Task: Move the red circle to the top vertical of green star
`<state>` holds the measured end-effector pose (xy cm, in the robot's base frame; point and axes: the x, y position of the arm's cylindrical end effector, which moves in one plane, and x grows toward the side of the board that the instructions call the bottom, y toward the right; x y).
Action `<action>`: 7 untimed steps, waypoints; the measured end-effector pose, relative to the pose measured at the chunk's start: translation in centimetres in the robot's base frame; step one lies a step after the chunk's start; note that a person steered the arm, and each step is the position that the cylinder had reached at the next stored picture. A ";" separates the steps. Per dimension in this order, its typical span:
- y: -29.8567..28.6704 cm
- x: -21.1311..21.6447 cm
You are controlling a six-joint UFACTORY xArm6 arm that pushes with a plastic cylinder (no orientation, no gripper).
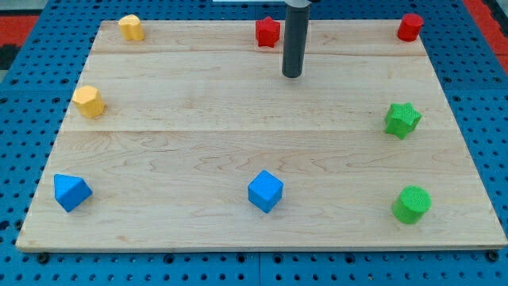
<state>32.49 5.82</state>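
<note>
Red circle (409, 27) was seen at the counter's (238, 119) 1 o'clock corner, green star (402, 119) at 6 o'clock from it, my tip (293, 75) placed near the red star (268, 32), at its 5 o'clock, no pincer was seen.

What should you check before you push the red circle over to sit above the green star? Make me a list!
1. Red circle in sight: ok, at the board's top right corner.
2. Green star in sight: ok, near the right edge, below the red circle.
3. My tip touching the red circle: not ok, it stands far to the view's left of it, just right of and below the red star.
4. Path from my tip to the red circle free of blocks: ok.
5. Spot above the green star free: ok, bare wood.
6. Red circle safely on the board: cannot tell, it sits right at the edge.
</note>
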 end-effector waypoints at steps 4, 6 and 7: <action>28.1 -5.4; 28.6 -13.3; 27.2 -12.5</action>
<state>19.98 33.01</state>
